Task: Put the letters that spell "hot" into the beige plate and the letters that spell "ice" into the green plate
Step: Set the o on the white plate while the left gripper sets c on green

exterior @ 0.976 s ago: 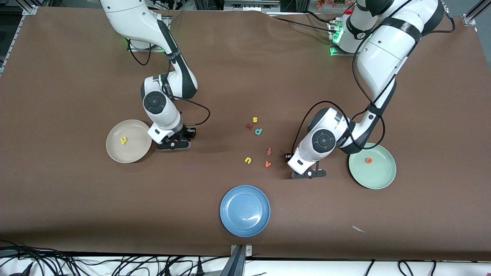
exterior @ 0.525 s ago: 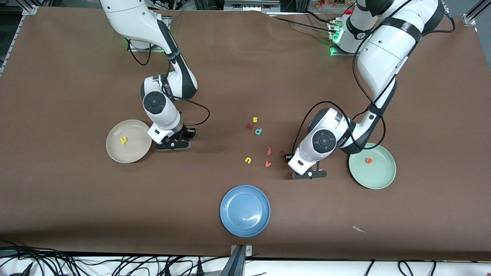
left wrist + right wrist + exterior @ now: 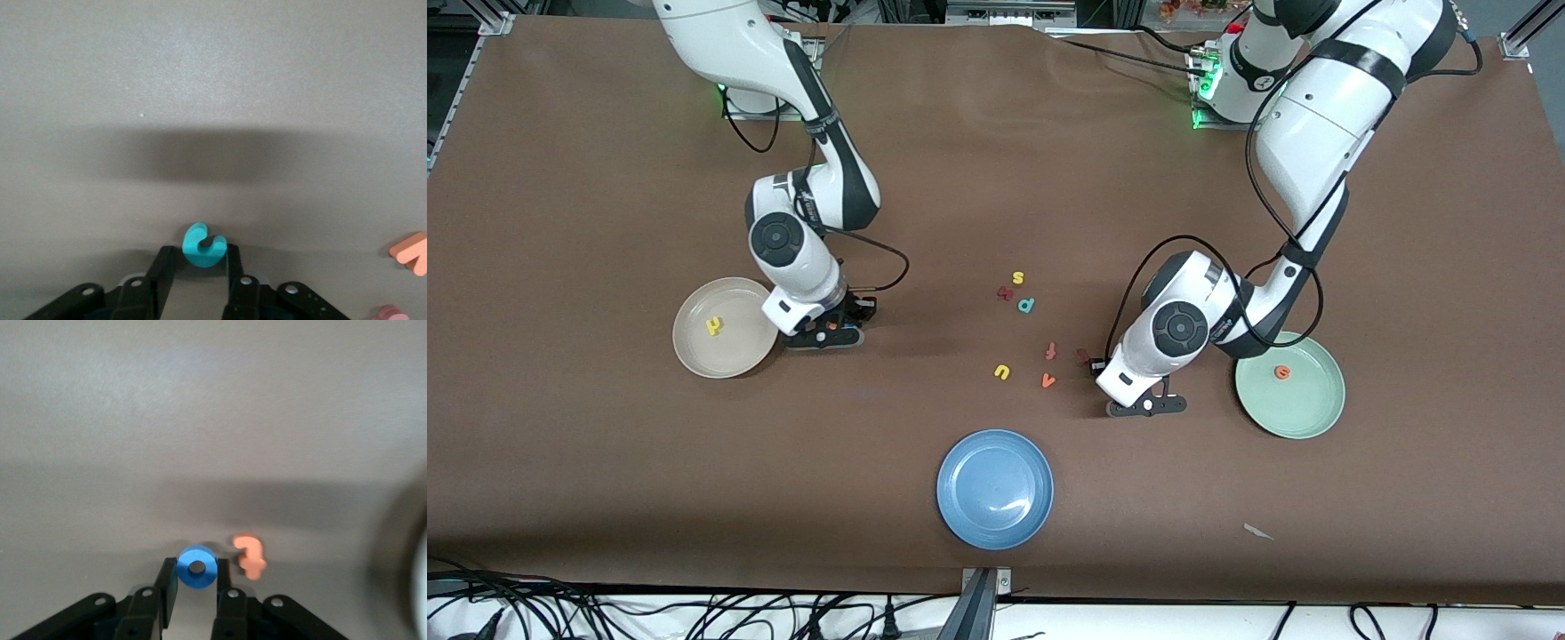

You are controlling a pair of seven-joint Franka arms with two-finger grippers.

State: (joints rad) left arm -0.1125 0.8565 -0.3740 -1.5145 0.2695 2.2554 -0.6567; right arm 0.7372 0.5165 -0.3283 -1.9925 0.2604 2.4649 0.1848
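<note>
A: We log the right gripper [image 3: 829, 331] low at the table just beside the beige plate [image 3: 694, 351], toward the right arm's end. In its wrist view the fingers [image 3: 167, 581] are clenched on the blue o [image 3: 197, 567], one at each flank of the ring. The orange t [image 3: 250, 556] lies just beside the o, apart from the fingers.

B: The yellow h [image 3: 712, 326] is already in the beige plate. We judge the carry a short one: the plate is right next to that gripper, only the t between them. The t is the only thing close enough to get nudged on the lift.

A: The left gripper [image 3: 1145, 404] is low at the table beside the green plate [image 3: 1303, 418], nearer the front camera than the letter cluster. Its fingers [image 3: 163, 263] flank the teal c [image 3: 203, 245] and are closing on its sides; we read that as a grasp not yet made, the c at the fingertips.

B: The orange e [image 3: 1282, 372] sits in the green plate. The dark red i [image 3: 1083, 356] lies just by the left arm's wrist. Spare letters, the yellow u [image 3: 1002, 372], orange v [image 3: 1048, 380], red-orange f [image 3: 1051, 351], teal p [image 3: 1026, 305] and yellow s [image 3: 1017, 278], lie toward mid-table, away from the c's path. The blue plate [image 3: 960, 507] is nearest the camera, well apart.
</note>
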